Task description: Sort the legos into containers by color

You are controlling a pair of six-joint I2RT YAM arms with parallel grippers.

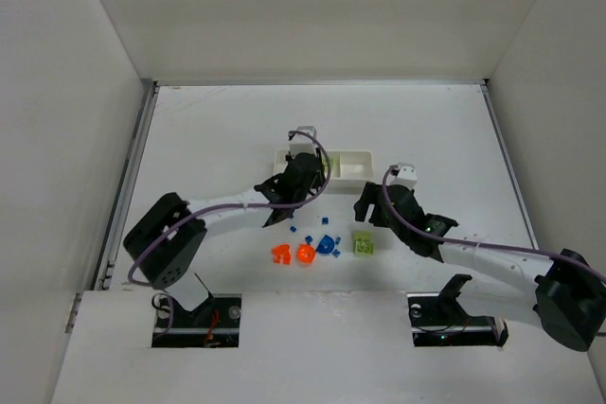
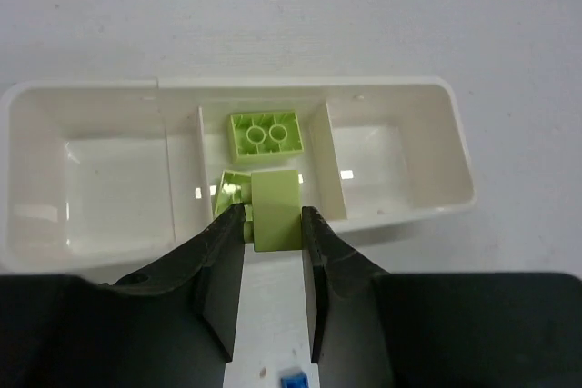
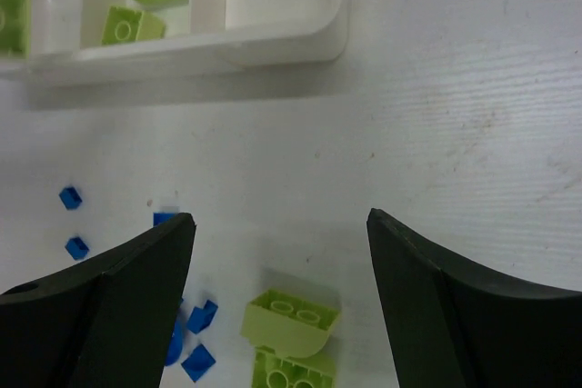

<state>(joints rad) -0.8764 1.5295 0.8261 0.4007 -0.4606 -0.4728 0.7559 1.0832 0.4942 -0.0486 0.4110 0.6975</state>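
The white three-compartment tray (image 1: 355, 164) lies at the table's middle. My left gripper (image 2: 275, 224) is shut on a lime green lego (image 2: 275, 209) and holds it over the near wall of the middle compartment. That compartment holds a studded lime green brick (image 2: 264, 133) and another lime piece (image 2: 231, 193). The two end compartments (image 2: 109, 179) look empty. My right gripper (image 3: 282, 224) is open above two stacked lime green legos (image 3: 291, 322) on the table, apart from them. Blue pieces (image 3: 202, 315) lie to their left.
Two orange legos (image 1: 293, 254) and a blue cluster (image 1: 327, 245) lie on the table in front of the tray, with the lime pair (image 1: 363, 245) to their right. Small blue specks (image 3: 73, 223) are scattered nearer the tray. White walls enclose the table.
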